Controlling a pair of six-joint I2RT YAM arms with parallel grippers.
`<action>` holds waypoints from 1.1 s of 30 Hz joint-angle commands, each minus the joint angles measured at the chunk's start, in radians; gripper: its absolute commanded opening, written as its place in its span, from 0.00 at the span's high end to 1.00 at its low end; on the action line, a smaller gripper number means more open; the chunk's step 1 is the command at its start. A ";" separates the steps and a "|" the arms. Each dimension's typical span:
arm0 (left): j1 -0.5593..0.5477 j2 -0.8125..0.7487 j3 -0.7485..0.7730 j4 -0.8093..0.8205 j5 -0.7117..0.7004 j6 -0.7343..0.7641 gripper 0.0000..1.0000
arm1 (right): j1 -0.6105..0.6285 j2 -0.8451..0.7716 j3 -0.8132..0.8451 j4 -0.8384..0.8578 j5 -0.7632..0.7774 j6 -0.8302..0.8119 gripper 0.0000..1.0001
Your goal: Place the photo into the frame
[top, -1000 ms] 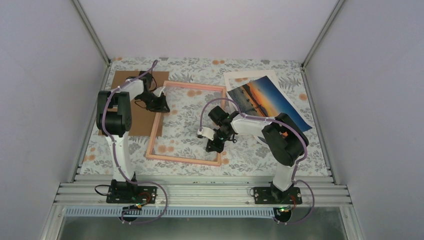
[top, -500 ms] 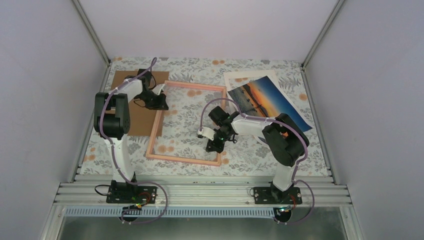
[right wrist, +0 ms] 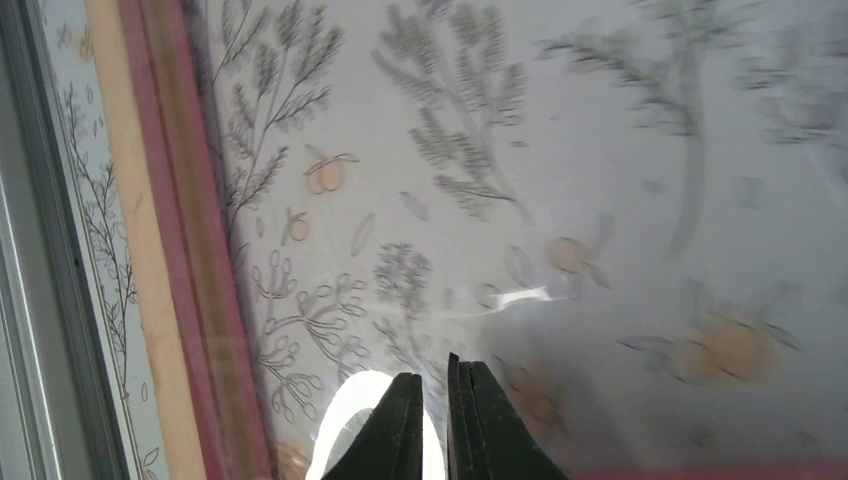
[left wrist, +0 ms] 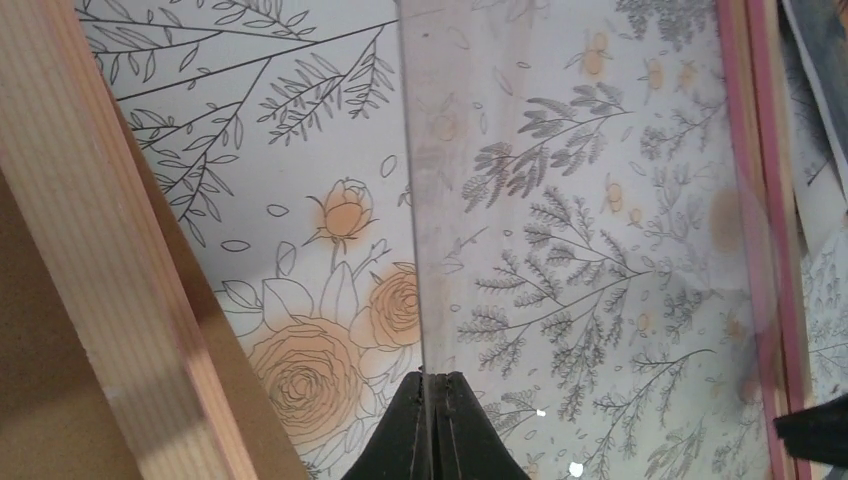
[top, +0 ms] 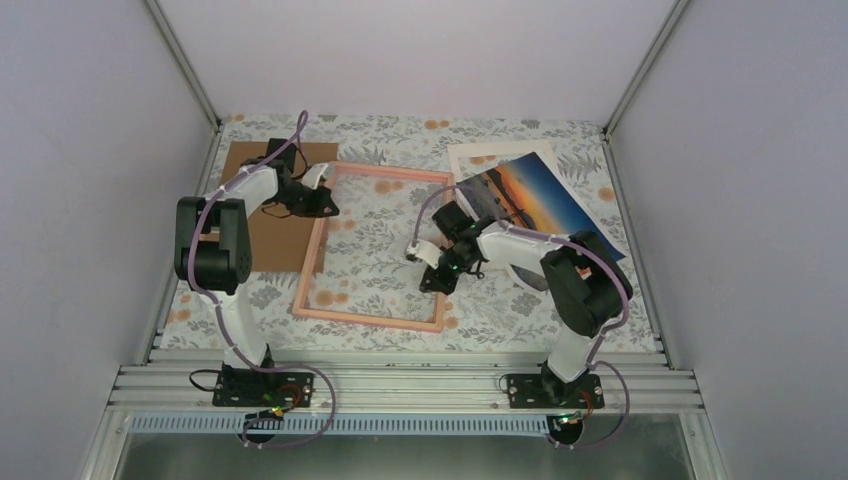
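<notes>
The photo (top: 535,200), an orange sunset over blue water, lies at the back right, partly on a white mat board (top: 488,155). The pink frame (top: 370,318) lies flat mid-table, with a clear pane (left wrist: 560,150) inside it. My left gripper (top: 326,205) is at the frame's left bar. In the left wrist view it (left wrist: 432,378) is shut on the pane's thin edge. My right gripper (top: 433,282) hovers over the frame's right half. Its jaws (right wrist: 432,385) are slightly open with nothing between them, above the glossy pane (right wrist: 600,150).
A brown cardboard sheet (top: 275,235) lies left of the frame, under its left bar. The frame's pink bar (right wrist: 180,250) runs along the left of the right wrist view. White walls enclose the floral table on three sides, and an aluminium rail (top: 400,385) crosses the near edge.
My left gripper has closed onto the pane's edge and risen. My right gripper has shifted right and slightly back over the frame.
</notes>
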 commanded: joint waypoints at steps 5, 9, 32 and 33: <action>0.003 -0.112 -0.106 0.163 0.103 0.042 0.98 | -0.170 -0.108 -0.006 -0.025 -0.113 0.026 0.89; 0.005 -0.145 -0.155 0.211 0.136 0.055 0.98 | -0.238 -0.111 -0.008 -0.031 -0.142 0.035 0.88; 0.021 -0.190 -0.281 0.318 0.169 0.066 0.98 | -0.351 -0.080 -0.018 -0.004 -0.180 0.081 0.87; 0.020 -0.180 -0.277 0.312 0.160 0.063 0.98 | -0.351 -0.079 -0.017 -0.003 -0.178 0.082 0.87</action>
